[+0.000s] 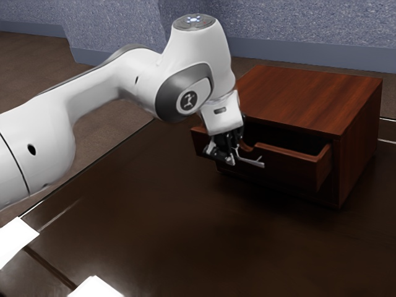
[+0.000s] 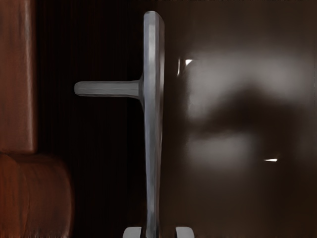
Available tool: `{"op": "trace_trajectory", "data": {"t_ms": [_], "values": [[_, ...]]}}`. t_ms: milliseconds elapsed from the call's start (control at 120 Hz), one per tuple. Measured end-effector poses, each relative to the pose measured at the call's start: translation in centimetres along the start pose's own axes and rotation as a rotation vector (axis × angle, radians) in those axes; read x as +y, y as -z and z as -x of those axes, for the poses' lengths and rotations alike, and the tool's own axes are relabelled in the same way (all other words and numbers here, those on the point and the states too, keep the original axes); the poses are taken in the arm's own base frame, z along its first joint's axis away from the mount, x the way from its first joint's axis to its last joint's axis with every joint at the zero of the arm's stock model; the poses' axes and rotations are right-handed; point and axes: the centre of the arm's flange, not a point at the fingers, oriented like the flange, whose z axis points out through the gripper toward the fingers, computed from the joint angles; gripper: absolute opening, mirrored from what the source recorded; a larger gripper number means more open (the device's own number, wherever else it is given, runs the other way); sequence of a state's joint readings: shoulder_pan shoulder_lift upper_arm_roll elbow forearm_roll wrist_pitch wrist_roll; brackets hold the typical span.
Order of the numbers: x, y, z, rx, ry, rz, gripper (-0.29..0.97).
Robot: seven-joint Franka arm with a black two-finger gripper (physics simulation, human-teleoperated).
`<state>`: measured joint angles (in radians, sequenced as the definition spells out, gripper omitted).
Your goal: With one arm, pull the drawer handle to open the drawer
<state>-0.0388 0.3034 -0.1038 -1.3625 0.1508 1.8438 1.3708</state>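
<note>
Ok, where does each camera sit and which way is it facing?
Exterior: beside the arm, looking down across the table at the cabinet and its part-open drawer; arm and pincer show.
Wrist: at the arm's end, looking past the pincer at the handle, table beyond.
Shared: the handle, pincer and table.

Arm [image 1: 93, 105] cropped at the exterior view's left, handle [image 1: 252, 162] partly behind gripper [image 1: 228, 157]
</note>
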Motion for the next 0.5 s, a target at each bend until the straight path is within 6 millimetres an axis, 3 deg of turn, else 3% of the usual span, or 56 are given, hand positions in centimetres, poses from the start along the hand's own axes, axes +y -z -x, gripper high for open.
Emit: {"op": "trace_trajectory", "data": {"t_ms": [500], "values": [[3.3, 1.0, 0.0, 0.015, 0.029, 0.031, -0.03]]}}
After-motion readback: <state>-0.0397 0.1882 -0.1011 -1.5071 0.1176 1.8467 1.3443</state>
